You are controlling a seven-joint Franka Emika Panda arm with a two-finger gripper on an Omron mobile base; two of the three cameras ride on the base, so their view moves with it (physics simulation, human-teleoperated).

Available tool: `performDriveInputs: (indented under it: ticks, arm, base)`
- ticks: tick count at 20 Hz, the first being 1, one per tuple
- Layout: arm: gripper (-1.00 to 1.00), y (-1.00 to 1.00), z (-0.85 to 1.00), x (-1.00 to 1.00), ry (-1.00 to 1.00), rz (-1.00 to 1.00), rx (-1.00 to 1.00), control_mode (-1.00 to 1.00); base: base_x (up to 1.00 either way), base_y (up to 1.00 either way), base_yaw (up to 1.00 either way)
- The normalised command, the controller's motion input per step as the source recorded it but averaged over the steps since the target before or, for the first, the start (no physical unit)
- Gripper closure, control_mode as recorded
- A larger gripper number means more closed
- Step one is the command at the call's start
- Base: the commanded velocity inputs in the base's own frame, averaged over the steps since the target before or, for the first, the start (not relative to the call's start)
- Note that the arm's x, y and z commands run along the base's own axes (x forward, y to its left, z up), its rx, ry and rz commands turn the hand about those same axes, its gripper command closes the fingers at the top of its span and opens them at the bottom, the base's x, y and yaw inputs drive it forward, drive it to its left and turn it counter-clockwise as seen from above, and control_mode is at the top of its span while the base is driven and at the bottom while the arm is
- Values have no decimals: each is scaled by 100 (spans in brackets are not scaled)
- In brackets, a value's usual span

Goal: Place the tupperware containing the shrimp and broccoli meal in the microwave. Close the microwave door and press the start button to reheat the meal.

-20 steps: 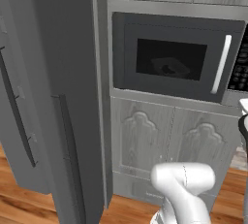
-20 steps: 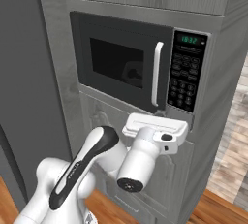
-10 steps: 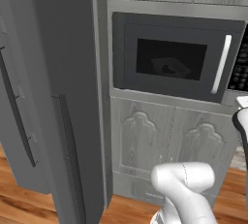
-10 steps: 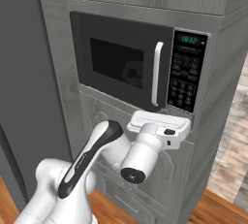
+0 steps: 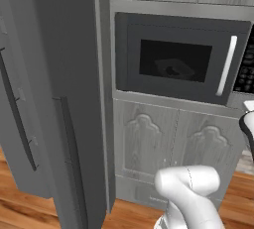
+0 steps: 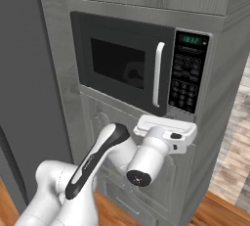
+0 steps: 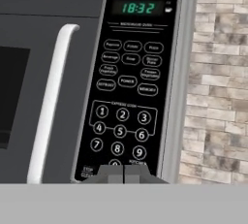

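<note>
The microwave [image 6: 122, 63] sits built into grey cabinetry, and the microwave door [image 5: 173, 59] is closed, its white bar handle [image 7: 51, 106] upright. Through the dark window a pale tupperware [image 5: 171, 69] shows dimly on the turntable; the shrimp and broccoli meal is too dim to make out. My gripper [image 7: 123, 173] is shut with nothing in it, its tips close in front of the bottom row of the black keypad [image 7: 126, 102]. From the right base view my white hand [image 6: 166, 128] hangs just below the keypad strip [image 6: 188, 73].
A tall grey fridge [image 5: 44, 99] stands left of the microwave. Cabinet doors [image 5: 173, 143] lie under it, and a brick wall [image 7: 218, 82] runs to its right. The floor [image 6: 229, 205] is wood.
My hand has crept a little to the right and closer to the keypad. The door stays closed and the gripper stays shut.
</note>
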Motion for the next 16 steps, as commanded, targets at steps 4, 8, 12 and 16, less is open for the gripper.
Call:
performDriveInputs:
  ticks: [4, 8, 12, 16]
  arm:
    - [100, -10, -14, 11, 4, -1, 0, -100]
    - [100, -8, -9, 19, 4, -1, 0, -100]
    - [100, -6, -7, 23, 3, -1, 0, -100]
    - [100, -6, -6, 23, 2, -1, 0, -100]
  base:
    - [0, 0, 0]
    - [0, 0, 0]
    - [0, 0, 0]
    - [0, 0, 0]
